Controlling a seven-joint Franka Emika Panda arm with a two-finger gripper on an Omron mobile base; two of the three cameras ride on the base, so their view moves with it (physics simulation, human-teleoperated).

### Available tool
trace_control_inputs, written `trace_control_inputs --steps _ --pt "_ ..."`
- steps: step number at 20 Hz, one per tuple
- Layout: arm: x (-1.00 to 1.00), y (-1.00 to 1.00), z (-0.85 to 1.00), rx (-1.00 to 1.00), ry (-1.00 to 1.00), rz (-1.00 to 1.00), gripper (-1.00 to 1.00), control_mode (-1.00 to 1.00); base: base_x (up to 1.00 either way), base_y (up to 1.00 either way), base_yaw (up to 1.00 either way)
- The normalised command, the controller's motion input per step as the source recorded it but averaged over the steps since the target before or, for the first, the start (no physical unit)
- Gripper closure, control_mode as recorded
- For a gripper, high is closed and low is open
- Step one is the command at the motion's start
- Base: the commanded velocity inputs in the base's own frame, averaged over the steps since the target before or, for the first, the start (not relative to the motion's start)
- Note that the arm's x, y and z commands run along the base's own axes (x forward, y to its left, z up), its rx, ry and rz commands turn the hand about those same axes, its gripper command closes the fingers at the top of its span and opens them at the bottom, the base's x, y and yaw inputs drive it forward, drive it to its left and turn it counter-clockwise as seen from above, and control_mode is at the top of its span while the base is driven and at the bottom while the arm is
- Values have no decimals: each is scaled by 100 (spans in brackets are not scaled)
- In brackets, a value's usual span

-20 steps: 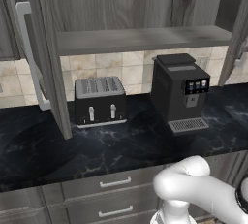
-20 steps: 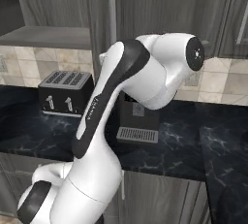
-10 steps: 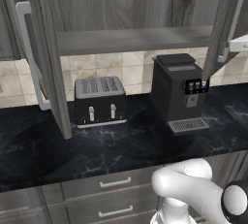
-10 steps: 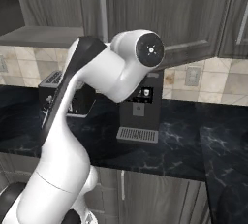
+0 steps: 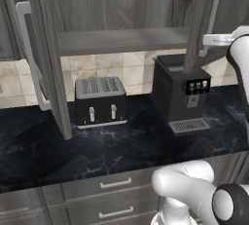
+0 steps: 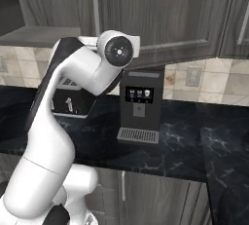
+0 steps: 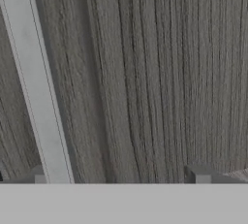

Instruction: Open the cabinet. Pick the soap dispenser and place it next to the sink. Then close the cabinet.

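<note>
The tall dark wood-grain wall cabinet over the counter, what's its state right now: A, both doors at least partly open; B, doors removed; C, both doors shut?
A: both doors of the tall dark wood-grain wall cabinet stand open, the right one only partway, baring its shelf above the black toaster and coffee machine.

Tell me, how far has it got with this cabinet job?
Near the end. Done: both doors of the cabinet were swung out, and the right one is now partway shut, the shelf showing. In hand: the open claw sits close against the right door, beside its handle, gripping nothing. Left: shutting both doors fully.
</note>
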Motion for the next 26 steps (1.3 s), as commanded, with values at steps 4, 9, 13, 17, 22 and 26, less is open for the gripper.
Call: trace_control_inputs --steps 4,9,13,17,22,26 --pt "59 0 0 13 0 -1 -100 -100 0 0 0" --pt "55 0 0 15 0 0 -100 -100 0 0 0" --pt "56 0 0 13 0 0 -100 -100 0 0 0" --pt "52 0 0 8 0 0 -100 -100 0 0 0" --pt "54 0 0 6 6 0 -100 -100 0 0 0" --pt "52 0 0 0 7 0 -100 -100 0 0 0"
